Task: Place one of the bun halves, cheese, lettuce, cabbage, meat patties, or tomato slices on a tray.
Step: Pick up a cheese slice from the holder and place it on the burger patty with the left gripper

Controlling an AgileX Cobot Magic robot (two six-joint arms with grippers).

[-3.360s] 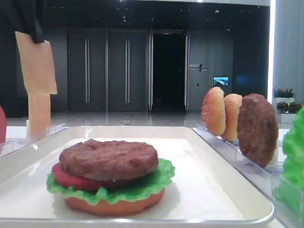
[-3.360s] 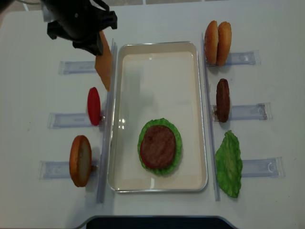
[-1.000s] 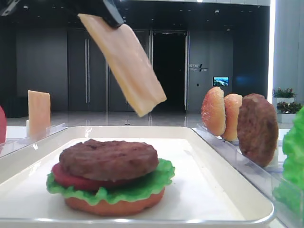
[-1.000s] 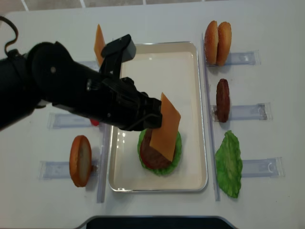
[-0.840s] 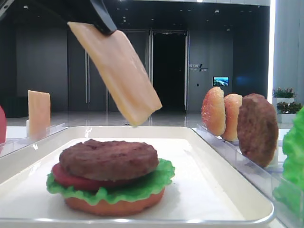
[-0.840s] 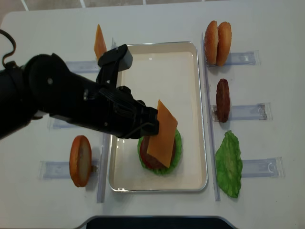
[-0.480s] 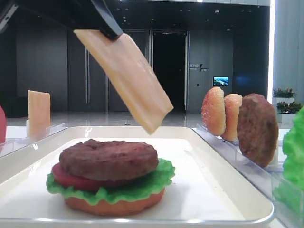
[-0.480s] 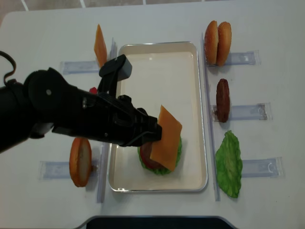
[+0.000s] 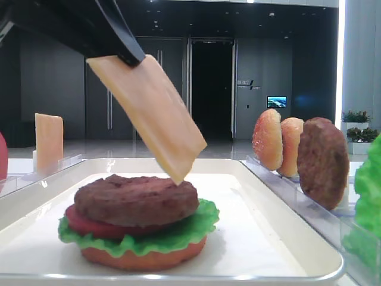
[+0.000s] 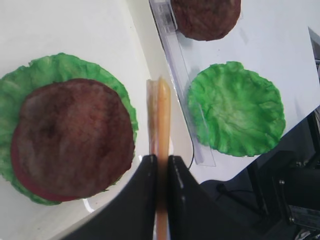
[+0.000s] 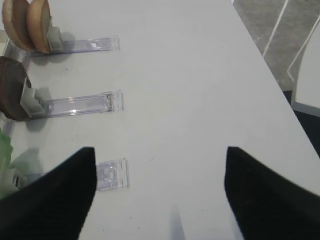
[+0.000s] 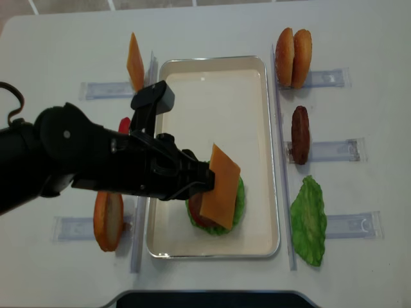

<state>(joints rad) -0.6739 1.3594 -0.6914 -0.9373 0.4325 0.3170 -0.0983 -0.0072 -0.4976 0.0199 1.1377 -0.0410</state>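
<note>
- Left gripper [image 10: 159, 165] is clamped on a cheese [image 9: 149, 114] slice, tilted, its low corner just above the patty [image 9: 136, 199].
- Patty tops tomato [image 9: 89, 225], lettuce [image 9: 172, 233] and bun [image 9: 143, 257] on the tray [image 9: 280, 226].
- Right gripper [image 11: 157, 195]: fingers spread, holding nothing.

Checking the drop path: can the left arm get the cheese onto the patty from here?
Probably yes. The left gripper is shut on the cheese, whose lower corner hangs just above the top meat patty; nothing lies between them on the tray.
</note>
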